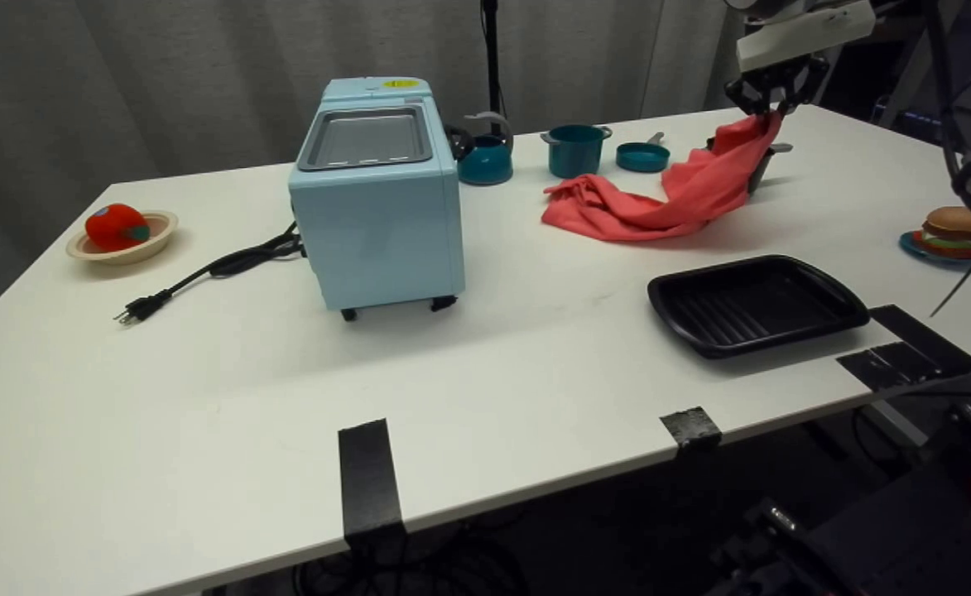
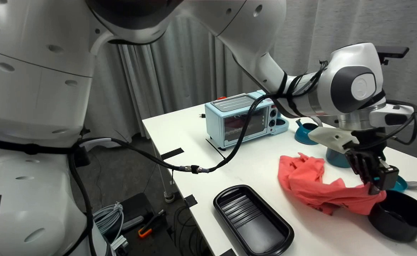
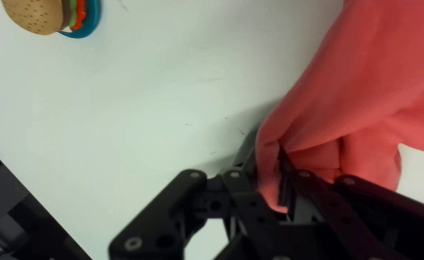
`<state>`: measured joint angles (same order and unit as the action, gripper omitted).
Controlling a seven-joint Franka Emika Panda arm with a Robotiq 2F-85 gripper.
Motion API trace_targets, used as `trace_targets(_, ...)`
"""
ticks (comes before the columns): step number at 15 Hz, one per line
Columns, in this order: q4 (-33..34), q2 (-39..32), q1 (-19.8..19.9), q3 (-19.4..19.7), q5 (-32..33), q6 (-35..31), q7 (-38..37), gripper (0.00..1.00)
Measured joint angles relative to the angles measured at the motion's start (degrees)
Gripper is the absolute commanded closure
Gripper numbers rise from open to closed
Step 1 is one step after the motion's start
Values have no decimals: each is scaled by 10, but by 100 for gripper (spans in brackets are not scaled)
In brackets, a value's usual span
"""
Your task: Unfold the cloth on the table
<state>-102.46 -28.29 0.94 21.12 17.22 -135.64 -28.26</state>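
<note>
The coral-red cloth (image 1: 692, 199) is on the white table (image 1: 535, 372), creased and gathered into an uneven band. Taking its middle as the dial centre in an exterior view, the toaster oven (image 1: 382, 219) stands well apart at 9 o'clock; the black pan (image 1: 758, 306) lies near, at about 5 o'clock.

In the wrist view the gripper (image 3: 269, 169) is clamped on the cloth, with a fold pinched between its fingers. On the same dial, the held end sits between 1 and 2 o'clock, raised off the table; the loose end rests at 9 o'clock.

Step in hand, as judged: drawing out one end. Unfolding is partial at best. Whether the pinch takes one layer or several cannot be told.

The next move should carry the held end away from the loose end, towards 3 o'clock, then lower it so the folds spread. In an exterior view the black pot (image 2: 389, 229) stands at 4 o'clock from the held end; contact could not be confirmed. Raising the cloth over it first is advised. With nothing pinning the loose end, the whole piece may slide rather than open.
</note>
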Motion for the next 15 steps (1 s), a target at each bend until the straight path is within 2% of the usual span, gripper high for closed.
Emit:
trace_targets(4, -5, -7, 0, 19, 40, 61, -37, 97)
trace_targets(9, -51, -7, 0, 27, 79, 132, -82, 97)
trace_targets(11, -75, -7, 0, 26, 87, 151, -91, 62)
trace_targets(12, -85, -7, 0, 26, 93, 160, -97, 57)
trace_targets(15, -106, -6, 0, 23, 113, 178, -123, 32)
